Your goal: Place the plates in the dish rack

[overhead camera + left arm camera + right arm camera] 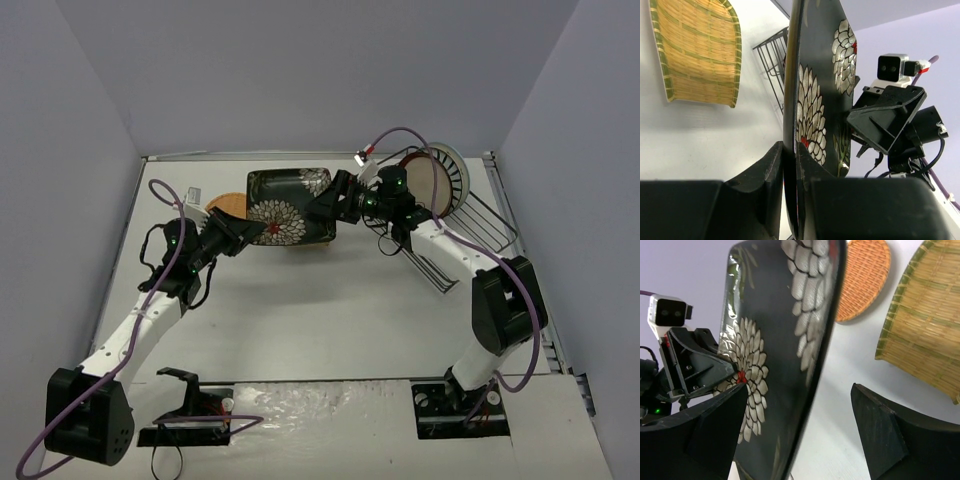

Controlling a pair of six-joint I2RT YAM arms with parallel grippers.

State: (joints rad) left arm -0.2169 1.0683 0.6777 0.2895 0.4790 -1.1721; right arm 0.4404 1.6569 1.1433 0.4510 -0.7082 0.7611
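Observation:
The black floral square plate hangs above the table between my two grippers. My left gripper is shut on its near left edge, and in the left wrist view the plate stands edge-on between its jaws. My right gripper is open, its jaws straddling the plate's right edge and starting to close. The dish rack stands at the right, with the striped plate and the red-rimmed cream plate upright in it. The orange plate and the yellow square plate lie under the held plate. The watermelon plate is out of view.
Grey walls close in the table on the left, back and right. Purple cables loop over both arms. The rack's wire end shows beyond the held plate in the left wrist view. The orange plate lies next to the yellow one.

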